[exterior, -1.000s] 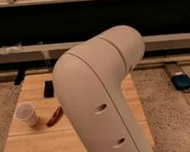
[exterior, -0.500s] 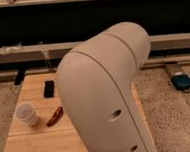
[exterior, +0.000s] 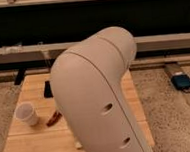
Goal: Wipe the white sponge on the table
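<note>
Mostly robot arm (exterior: 98,100) blocks table (exterior: 34,141) w/ white cup (exterior: 26,114), gripper's fingers hidden behind it, state can't tell.

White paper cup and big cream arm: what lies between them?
A small reddish-brown object on the light wooden plank table, in the camera view. The gripper is out of view.

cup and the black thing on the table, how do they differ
The cup is white, round and upright; the black thing is dark and lies flat. The cup sits nearer the front left; the black thing lies farther back, by the arm. Both rest on the table. The gripper is out of view.
</note>
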Available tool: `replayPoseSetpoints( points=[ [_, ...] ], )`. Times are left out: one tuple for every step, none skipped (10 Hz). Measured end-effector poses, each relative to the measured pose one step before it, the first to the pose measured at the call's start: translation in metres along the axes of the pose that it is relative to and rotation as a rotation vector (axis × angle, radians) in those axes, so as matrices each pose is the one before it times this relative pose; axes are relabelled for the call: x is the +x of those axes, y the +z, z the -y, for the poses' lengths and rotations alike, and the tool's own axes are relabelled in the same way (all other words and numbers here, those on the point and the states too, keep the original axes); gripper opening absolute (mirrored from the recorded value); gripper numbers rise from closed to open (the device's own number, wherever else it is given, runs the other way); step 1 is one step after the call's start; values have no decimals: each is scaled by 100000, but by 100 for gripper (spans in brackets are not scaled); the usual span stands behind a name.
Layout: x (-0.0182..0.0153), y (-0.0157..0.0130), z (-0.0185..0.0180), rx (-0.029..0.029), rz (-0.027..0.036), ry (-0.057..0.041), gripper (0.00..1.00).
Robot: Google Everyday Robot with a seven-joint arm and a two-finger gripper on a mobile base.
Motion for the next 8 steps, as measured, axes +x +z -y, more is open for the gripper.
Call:
replayPoseSetpoints(
  points=[
    [-483, -48, -760, -879, 371, -1883, 0],
    [-805, -103, -900, -943, 457, -2256, 0],
    [-636, -119, -856, -838, 657, -2084, 0],
    [-820, -186, -835, -821, 992, -2027, 0],
    [-799, -236, -805, -579, 964, -2302, 0],
    [-584, -59, -565, -397, 554, -1787, 0],
    [-459, -13, -249, -92, 427, -1366, 0],
    [-373, 0, -52, 172, 346, -941, 0]
  ],
)
